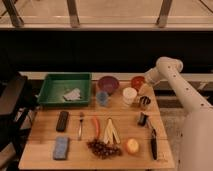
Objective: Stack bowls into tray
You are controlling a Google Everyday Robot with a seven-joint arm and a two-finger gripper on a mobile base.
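The end effector (144, 88) hangs at the far right corner of the bench (45, 157), just beside the orange-red bowl (136, 81), its fingers apart and clamped on nothing. That bowl sits on the bench's back edge, and the purple-maroon bowl (108, 83) stands near it on the left; both are outside the green tray (52, 79). The tray lies at the back left and holds a pale crumpled thing (73, 94). In front of the bowls stand a small blue cup (102, 98), a white cup (129, 95) and a dark cup (144, 102). Nearer the front lie a black remote (62, 120), a fork (80, 125), a carrot (96, 125), a bunch of grapes (103, 148) and a blue sponge (61, 148)
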